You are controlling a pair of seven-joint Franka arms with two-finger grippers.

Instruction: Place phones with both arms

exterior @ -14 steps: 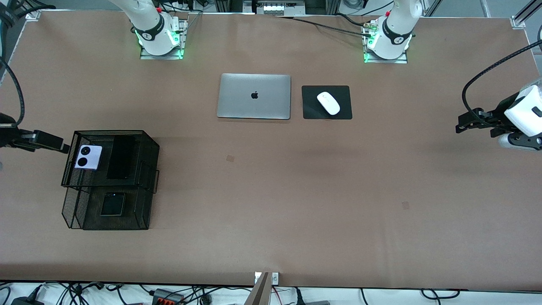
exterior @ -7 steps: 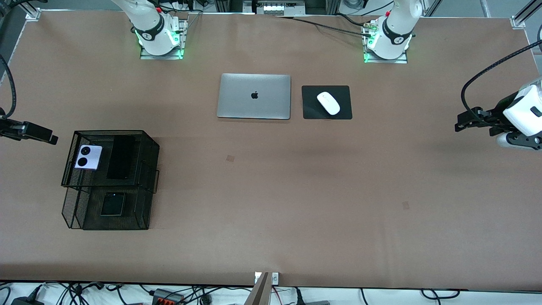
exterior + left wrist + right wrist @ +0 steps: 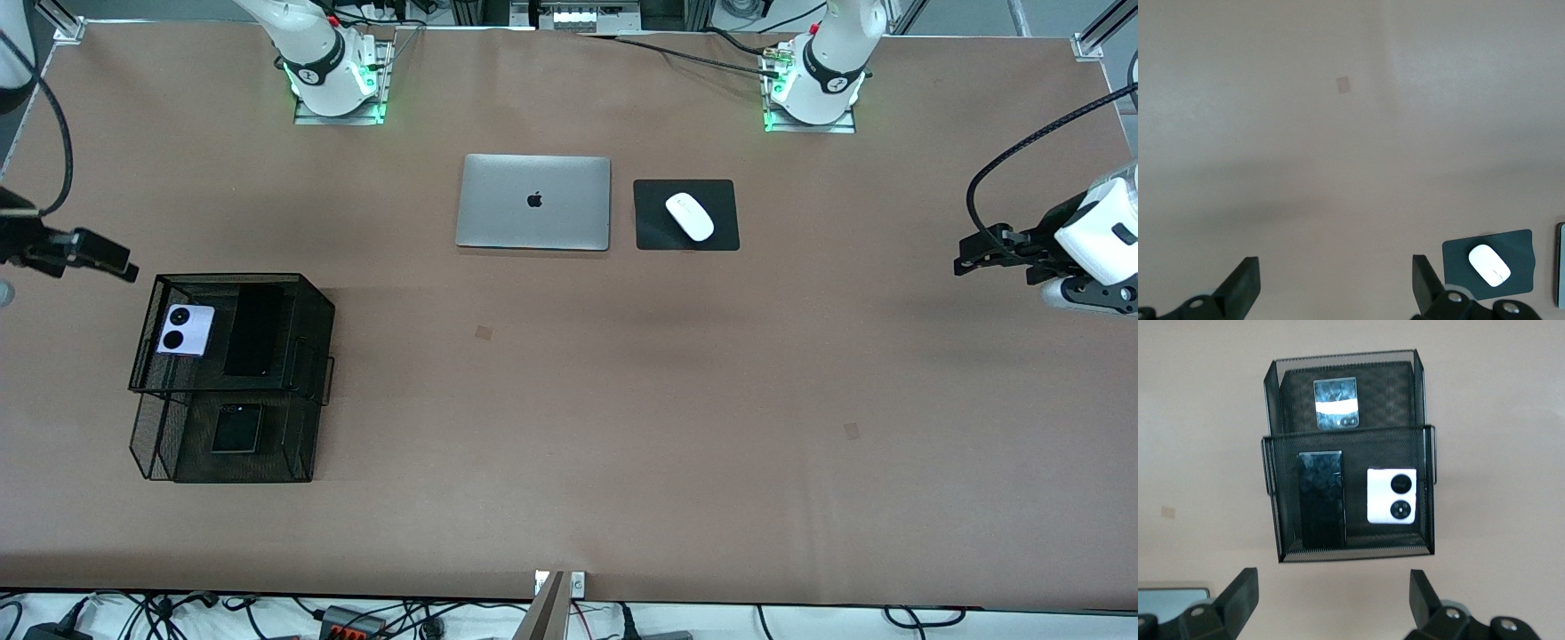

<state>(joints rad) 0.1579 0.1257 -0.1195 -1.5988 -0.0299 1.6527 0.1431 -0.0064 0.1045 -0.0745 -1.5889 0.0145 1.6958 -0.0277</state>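
Observation:
A black mesh two-tier rack point(image 3: 311, 307) stands toward the right arm's end of the table. Its upper tray holds the lilac flip phone point(image 3: 185, 330) and the long black slab phone point(image 3: 255, 330). Its lower tray, nearer the front camera, holds the small black flip phone point(image 3: 236, 428). The right wrist view shows the lilac phone point(image 3: 1391, 495), the slab point(image 3: 1321, 498) and the black flip phone point(image 3: 1335, 403) in the rack point(image 3: 1425, 460). My right gripper point(image 3: 124, 268) is open and empty, up over the bare table beside the rack point(image 3: 1331, 597). My left gripper point(image 3: 965, 260) is open and empty over the table's other end point(image 3: 1336, 283).
A closed silver laptop point(image 3: 533, 202) lies mid-table toward the bases. Beside it a white mouse point(image 3: 690, 216) sits on a black pad point(image 3: 722, 233); both show in the left wrist view, mouse point(image 3: 1489, 264) and pad point(image 3: 1521, 243). Small tape marks point(image 3: 483, 332) dot the brown table.
My right gripper has slid level away from the rack's upper tray. The left arm has barely moved. The phones lie still.

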